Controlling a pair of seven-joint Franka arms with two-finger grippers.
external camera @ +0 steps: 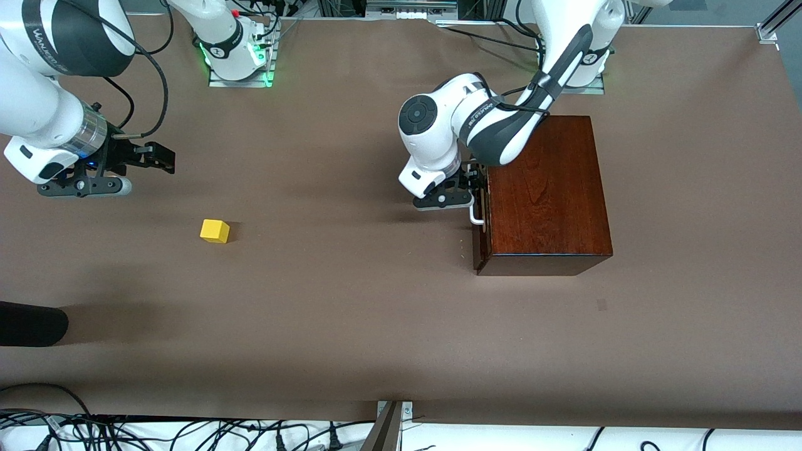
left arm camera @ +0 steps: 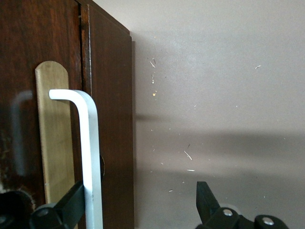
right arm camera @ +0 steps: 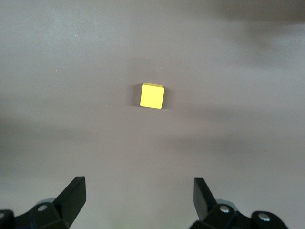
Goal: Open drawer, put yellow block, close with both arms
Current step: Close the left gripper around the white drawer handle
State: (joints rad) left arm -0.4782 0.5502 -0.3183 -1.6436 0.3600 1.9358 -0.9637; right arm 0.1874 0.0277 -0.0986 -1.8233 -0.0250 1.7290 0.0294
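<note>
The drawer is closed, flush in the dark wooden box toward the left arm's end of the surface. The left claw sits at the white handle, fingers apart, one finger touching it, not clamped. The yellow block lies untouched toward the right arm's end. The right claw hangs over bare surface near it, spread wide and empty. Every step appears left to do. Lettering on both arms is unreadable.

Glossy dark wooden box, matt brown table
</note>
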